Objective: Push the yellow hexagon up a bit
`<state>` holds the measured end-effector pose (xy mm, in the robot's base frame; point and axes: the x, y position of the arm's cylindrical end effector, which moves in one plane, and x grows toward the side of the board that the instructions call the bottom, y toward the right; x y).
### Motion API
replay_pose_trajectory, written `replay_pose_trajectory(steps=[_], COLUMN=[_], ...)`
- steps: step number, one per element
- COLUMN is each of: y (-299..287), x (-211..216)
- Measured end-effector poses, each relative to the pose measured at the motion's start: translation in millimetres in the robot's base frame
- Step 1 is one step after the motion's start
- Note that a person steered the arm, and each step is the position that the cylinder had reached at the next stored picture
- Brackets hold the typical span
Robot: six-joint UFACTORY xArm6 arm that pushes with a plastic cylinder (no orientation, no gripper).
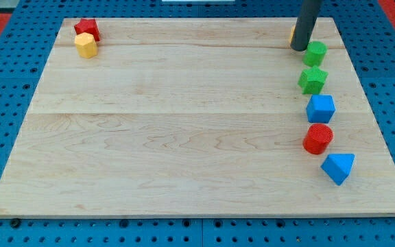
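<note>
Trouble first: the yellow hexagon (86, 45) sits at the board's far left top corner, touching the red block (86, 29) that lies just at its 12 o'clock. Pushed up, it would likely shove that red block toward the wooden board's (184, 137) top edge, maybe off it. A glancing contact could also spin it sideways. The hexagon is squat, with no clear long axis; which way it points cannot be told.

Far off at its 3 o'clock, the rod's tip (298, 49) rests at the top right, hiding most of an orange block (292, 32), with a green block (315, 53) just at the tip's 4 o'clock. There is no pincer here, only the rod.
</note>
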<state>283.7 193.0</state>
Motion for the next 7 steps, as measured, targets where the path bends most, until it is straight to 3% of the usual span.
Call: replay_pose_trajectory(steps=[3,6,7], y=[-28.5,-217.2,-316.2], x=[-3.9,69.1,73.0])
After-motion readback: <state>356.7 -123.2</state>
